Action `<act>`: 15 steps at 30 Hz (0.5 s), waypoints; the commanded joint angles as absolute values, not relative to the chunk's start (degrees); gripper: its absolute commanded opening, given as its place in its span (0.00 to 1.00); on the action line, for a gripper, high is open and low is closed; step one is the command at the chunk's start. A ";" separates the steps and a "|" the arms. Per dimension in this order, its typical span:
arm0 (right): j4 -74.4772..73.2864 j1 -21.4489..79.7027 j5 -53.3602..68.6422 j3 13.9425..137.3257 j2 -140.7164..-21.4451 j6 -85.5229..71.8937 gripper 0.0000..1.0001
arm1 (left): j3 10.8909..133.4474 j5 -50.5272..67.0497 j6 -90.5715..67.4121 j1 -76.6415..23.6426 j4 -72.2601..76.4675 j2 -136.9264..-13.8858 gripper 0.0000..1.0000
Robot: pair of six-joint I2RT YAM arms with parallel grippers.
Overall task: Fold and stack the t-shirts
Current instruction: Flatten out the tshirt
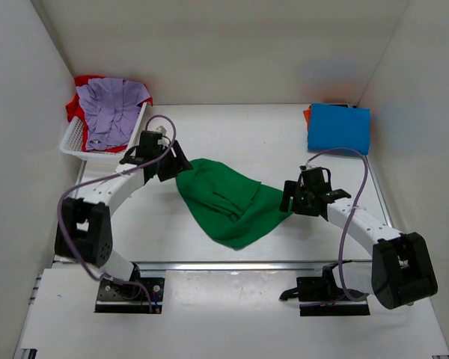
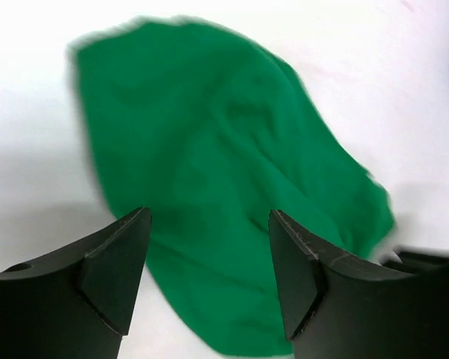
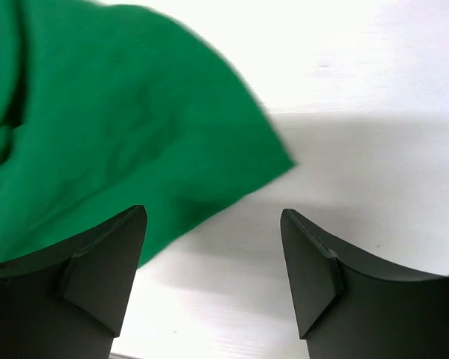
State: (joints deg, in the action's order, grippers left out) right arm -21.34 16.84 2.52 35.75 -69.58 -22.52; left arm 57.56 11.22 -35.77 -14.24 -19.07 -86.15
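Note:
The green t-shirt (image 1: 228,202) lies crumpled in the middle of the table; it also shows in the left wrist view (image 2: 217,179) and the right wrist view (image 3: 97,134). My left gripper (image 1: 178,166) is open and empty at the shirt's upper left edge, its fingertips (image 2: 123,258) over the cloth. My right gripper (image 1: 290,199) is open and empty beside the shirt's right corner. The blue t-shirt (image 1: 338,128) lies folded at the back right on a red-orange one (image 1: 307,114). The lavender t-shirt (image 1: 114,108) lies in the basket over red cloth (image 1: 81,84).
The white lattice basket (image 1: 73,140) stands at the back left against the wall. White walls enclose the table on three sides. The metal rail at the table's front edge (image 1: 232,264) runs between the arm bases.

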 commanded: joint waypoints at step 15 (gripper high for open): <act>-23.02 18.63 0.09 47.19 -89.13 -20.74 0.00 | 78.84 5.44 -26.80 -12.92 -27.25 -114.43 0.26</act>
State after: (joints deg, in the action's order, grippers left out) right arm -18.65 17.19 1.43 46.17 -88.75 -21.06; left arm 78.06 3.09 -28.60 -11.92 -24.80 -115.11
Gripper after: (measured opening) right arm 0.018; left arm 0.398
